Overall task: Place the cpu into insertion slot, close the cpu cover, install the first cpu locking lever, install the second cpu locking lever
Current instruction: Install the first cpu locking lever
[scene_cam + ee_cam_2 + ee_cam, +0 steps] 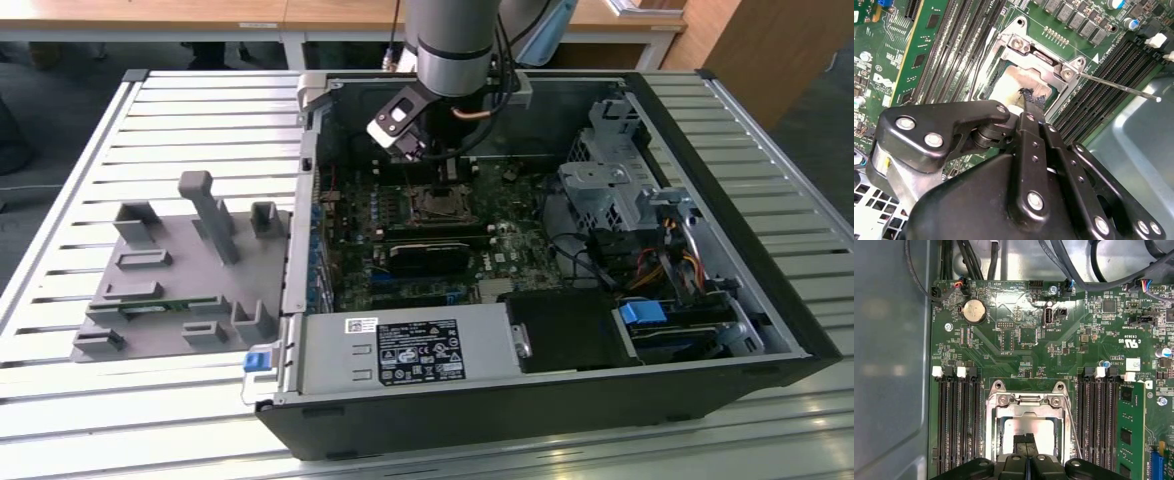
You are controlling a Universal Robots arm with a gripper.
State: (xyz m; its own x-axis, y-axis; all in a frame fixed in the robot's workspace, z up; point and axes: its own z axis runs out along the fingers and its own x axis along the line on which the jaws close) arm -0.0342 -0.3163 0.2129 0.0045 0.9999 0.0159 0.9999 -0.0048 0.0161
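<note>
Slatted metal table (134, 120), open computer case (747, 300).
Exterior view: gripper (449, 172) hangs just over the insertion slot (438, 203). Second wrist view: its fingers (1029, 125) meet, closed, above the cpu (1006, 82) seated under the cpu cover (1040, 55). First wrist view: closed fingers over the cpu.

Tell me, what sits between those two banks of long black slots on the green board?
In the first wrist view: the cpu cover, the cpu showing through its middle, the gripper over it.
</note>
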